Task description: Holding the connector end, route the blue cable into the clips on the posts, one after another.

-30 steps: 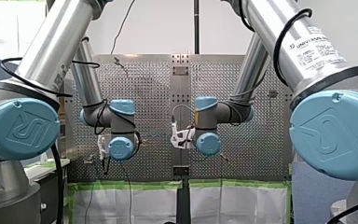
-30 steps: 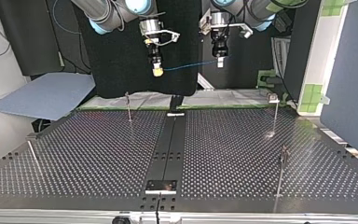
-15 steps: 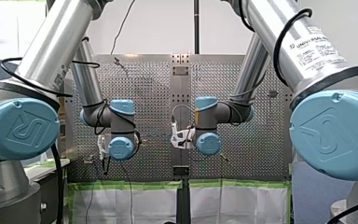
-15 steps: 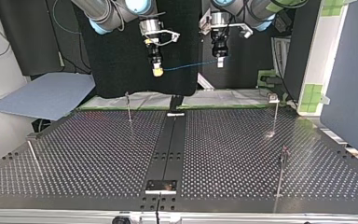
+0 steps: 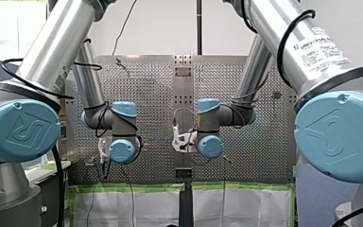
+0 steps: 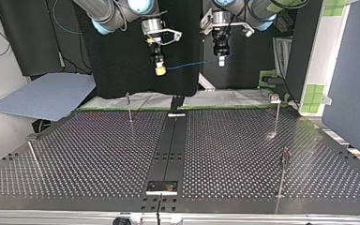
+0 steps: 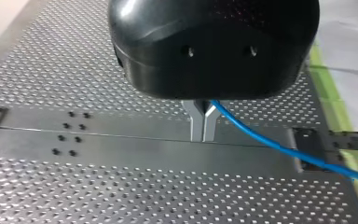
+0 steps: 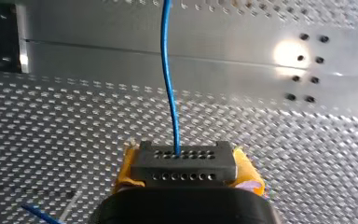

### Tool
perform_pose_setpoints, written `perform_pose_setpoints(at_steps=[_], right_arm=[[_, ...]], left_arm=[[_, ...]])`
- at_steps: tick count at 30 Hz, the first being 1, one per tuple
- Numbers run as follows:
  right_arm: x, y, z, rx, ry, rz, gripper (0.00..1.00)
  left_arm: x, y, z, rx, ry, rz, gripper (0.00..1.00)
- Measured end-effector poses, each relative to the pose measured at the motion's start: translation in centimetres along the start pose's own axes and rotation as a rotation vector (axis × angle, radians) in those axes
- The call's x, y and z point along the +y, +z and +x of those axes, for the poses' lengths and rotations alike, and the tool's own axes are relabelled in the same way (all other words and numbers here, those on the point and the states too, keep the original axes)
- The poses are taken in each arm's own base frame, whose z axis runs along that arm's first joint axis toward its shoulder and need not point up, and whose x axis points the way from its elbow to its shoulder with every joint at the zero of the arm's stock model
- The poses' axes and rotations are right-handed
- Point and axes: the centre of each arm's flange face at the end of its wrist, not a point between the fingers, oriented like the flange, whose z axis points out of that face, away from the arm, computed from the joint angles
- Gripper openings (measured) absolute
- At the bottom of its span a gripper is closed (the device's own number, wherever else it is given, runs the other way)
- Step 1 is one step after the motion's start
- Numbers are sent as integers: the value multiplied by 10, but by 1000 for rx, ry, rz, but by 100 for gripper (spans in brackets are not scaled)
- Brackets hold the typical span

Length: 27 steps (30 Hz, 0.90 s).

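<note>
arms [image 5: 56, 42]: silver tubes, light-blue joint caps [image 5: 19, 130] | black cables [image 5: 283, 35] | right tool [image 8: 189, 163]: yellow pads [image 8: 249, 172]

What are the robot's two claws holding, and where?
My right gripper clamps the connector by its sides; my left gripper pinches the blue cable partway along.

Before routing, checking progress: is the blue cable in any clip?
Out: blue cable spans my right gripper to my left gripper, clear of the posts.

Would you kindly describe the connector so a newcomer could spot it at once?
Above the perforated table in the top view, my right claw, with yellow pads, hangs at the left. Between those pads sits the connector, a dark grey block with two rows of small holes, the only bulky piece on the thin blue cable.
</note>
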Motion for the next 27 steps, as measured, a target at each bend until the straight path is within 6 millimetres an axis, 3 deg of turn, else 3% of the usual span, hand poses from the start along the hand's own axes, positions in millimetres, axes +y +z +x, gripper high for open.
perform_pose_setpoints(at_steps=[10, 27], right_arm=[[-5, -10, -43, -93, -28, 15, 0], [-5, -11, -47, -100, -30, 16, 0]], left_arm=[[2, -2, 3, 23, 15, -1, 0], [2, -3, 3, 23, 15, -1, 0]])
